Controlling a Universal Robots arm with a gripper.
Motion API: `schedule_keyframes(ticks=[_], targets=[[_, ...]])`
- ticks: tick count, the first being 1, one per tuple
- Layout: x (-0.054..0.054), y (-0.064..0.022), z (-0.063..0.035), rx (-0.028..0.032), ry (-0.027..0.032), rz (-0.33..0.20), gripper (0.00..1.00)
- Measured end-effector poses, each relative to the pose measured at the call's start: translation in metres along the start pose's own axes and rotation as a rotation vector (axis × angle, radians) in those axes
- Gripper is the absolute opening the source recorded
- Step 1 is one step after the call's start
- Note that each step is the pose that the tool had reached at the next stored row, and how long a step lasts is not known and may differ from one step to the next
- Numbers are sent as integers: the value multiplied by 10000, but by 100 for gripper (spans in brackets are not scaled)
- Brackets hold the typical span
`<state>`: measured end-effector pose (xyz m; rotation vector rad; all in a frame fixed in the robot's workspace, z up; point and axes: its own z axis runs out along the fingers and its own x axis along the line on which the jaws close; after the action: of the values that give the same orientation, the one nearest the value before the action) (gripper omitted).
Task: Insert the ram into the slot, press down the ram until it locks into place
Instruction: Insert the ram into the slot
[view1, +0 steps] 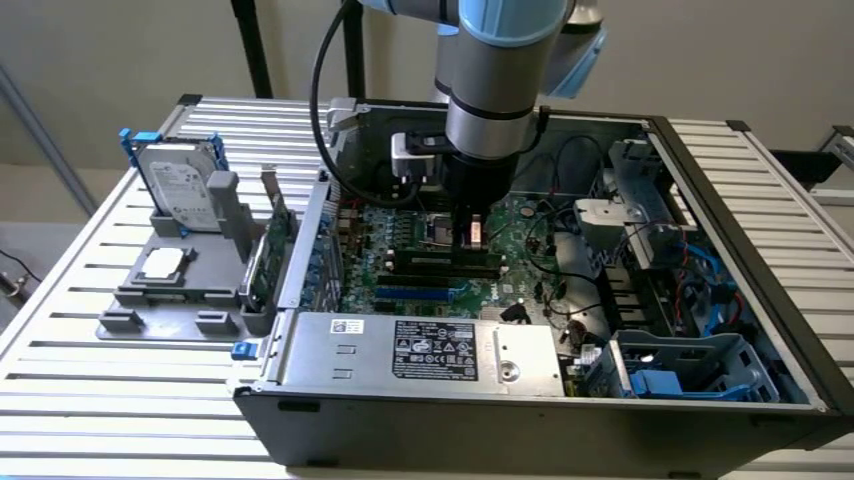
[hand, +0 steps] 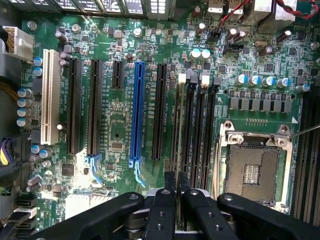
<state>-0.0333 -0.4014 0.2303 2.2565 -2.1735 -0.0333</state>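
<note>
My gripper (hand: 177, 184) hangs low over the green motherboard (hand: 115, 135) inside the open computer case (view1: 747, 300). Its two black fingers (hand: 169, 186) stand close together, shut on the ram (hand: 176, 135). The ram is a thin dark stick seen edge-on, running away from the fingertips. It stands along the outermost of the long black slots (hand: 182, 100), whose white end clip (hand: 182, 78) shows at the far end. Three like slots (hand: 201, 130) lie beside it. In the exterior view the gripper (view1: 467, 240) reaches down onto the black slots (view1: 441, 263).
A bright-blue slot (hand: 136, 110) and black expansion slots (hand: 93, 105) lie on one side of the ram, the bare CPU socket (hand: 252, 170) on the other. The power supply (view1: 427, 350), drive cage (view1: 681, 365) and cables crowd the case. A hard drive (view1: 180, 185) stands on a grey fixture (view1: 174, 290) outside.
</note>
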Motion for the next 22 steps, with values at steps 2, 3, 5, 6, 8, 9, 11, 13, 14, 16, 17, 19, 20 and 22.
schedule_keyframes(ticks=[2, 3, 5, 6, 8, 9, 11, 13, 14, 16, 17, 19, 20, 22], targets=[[0, 0, 2, 0, 0, 20, 13], [-1, 0, 2, 0, 0, 37, 13], [-2, 0, 5, 1, -2, 80, 13], [-2, 0, 6, 1, -1, 95, 13], [-2, 0, 8, 4, -1, 100, 13], [-2, 0, 9, 5, -2, 100, 13], [-2, 0, 13, 8, 0, 101, 13], [-3, 2, 18, 10, 4, 101, 13], [-4, 4, 20, 11, 8, 102, 13], [-6, 7, 24, 12, 12, 101, 13], [-7, 7, 25, 12, 13, 100, 13], [-10, 6, 29, 15, 12, 99, 13], [-12, 7, 31, 17, 11, 100, 13], [-14, 7, 33, 19, 12, 100, 13]])
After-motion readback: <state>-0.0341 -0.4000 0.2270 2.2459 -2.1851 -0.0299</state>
